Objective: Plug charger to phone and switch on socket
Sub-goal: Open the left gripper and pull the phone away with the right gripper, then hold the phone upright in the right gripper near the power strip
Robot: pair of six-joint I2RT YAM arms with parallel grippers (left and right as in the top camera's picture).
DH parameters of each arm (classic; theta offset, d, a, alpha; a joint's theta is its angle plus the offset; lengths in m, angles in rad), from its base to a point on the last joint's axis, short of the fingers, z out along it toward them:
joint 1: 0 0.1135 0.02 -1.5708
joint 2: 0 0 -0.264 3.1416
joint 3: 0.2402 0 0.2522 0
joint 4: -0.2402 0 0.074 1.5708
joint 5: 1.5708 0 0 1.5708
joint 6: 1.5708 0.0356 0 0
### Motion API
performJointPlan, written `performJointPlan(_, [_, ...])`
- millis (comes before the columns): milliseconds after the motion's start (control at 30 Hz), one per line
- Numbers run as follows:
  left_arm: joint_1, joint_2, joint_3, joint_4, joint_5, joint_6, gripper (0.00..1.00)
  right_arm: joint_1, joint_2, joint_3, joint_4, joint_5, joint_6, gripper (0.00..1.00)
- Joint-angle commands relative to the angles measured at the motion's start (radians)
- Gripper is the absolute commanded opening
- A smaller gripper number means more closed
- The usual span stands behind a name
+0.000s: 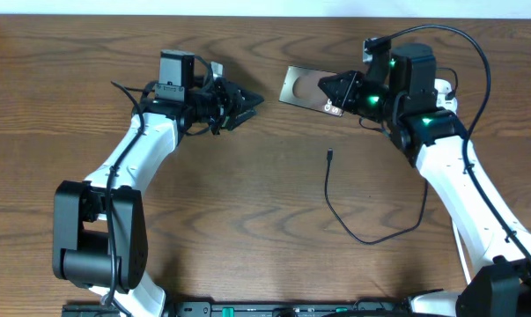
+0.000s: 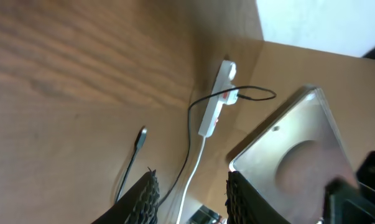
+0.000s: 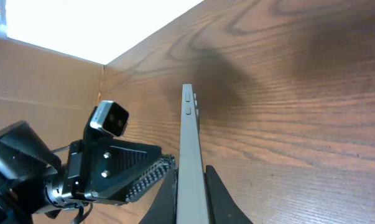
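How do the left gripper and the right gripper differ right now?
The left gripper has its jaws apart; the right gripper is closed. The left gripper holds nothing, while the right gripper clamps the phone. Both are black at the tip and point toward each other.

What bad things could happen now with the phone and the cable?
1. The right gripper pinches the phone at one end only, so it could slip or twist out.
2. The charger lies loose on the table, and its plug tip is tiny. The open, empty left gripper might miss it or push it away.
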Motion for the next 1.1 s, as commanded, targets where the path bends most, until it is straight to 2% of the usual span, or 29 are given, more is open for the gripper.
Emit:
performJointPlan(0, [0.000, -0.019, 0.011, 0.029, -0.007, 0.024, 0.33, -0.019, -0.019, 0.019, 0.016, -0.043, 0.035, 0.01])
performJointPlan(600, [0.000, -0.019, 0.011, 0.032, -0.052, 0.016, 0.35, -0.033, -0.018, 0.019, 0.034, -0.037, 0.145, 0.01])
performJointPlan(667, [0.000, -0.019, 0.011, 0.032, -0.053, -0.002, 0.39, -0.033, -0.018, 0.019, 0.039, -0.035, 0.145, 0.01])
performJointPlan(900, [0.000, -0.019, 0.011, 0.042, -0.059, -0.027, 0.41, -0.032, -0.017, 0.019, 0.080, -0.029, 0.184, 0.01])
performJointPlan(1067, [0.000, -0.019, 0.011, 0.054, -0.060, -0.060, 0.47, -0.032, -0.017, 0.019, 0.116, -0.019, 0.238, 0.01])
